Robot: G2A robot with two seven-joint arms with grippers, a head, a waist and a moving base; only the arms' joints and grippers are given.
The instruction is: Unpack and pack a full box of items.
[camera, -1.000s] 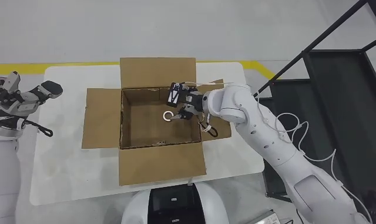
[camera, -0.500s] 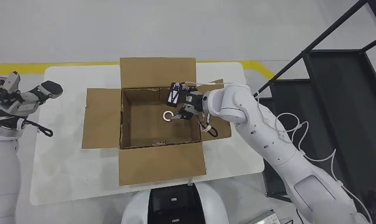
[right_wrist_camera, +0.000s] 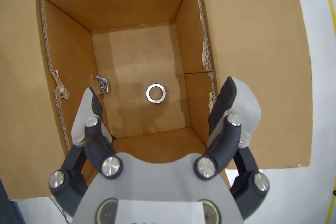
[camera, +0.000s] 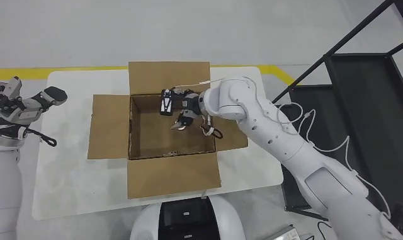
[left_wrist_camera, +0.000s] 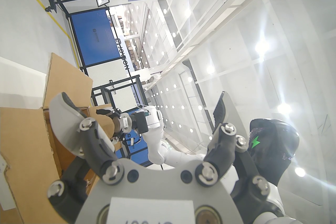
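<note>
An open cardboard box (camera: 171,89) stands in the middle of the white table (camera: 69,177), flaps folded out. On its floor lie a flat metal ring (right_wrist_camera: 156,93) and a small metal bracket (right_wrist_camera: 103,84) close to one wall. My right gripper (camera: 179,116) hangs open above the box's inside, toward the back, looking down at a slant; the ring lies far below the gap between its fingers (right_wrist_camera: 158,91). My left gripper (camera: 51,96) is off the table's left edge, open and holding nothing, pointing up at the ceiling (left_wrist_camera: 141,101).
Black metal stairs (camera: 352,95) stand just right of the table, close to my right arm. A yellow line (camera: 63,68) runs along the floor behind. The box's four flaps (camera: 108,126) cover much of the tabletop around it.
My right gripper has shifted left, from near the box's right wall to over the middle back of the box. The left arm has not moved.
</note>
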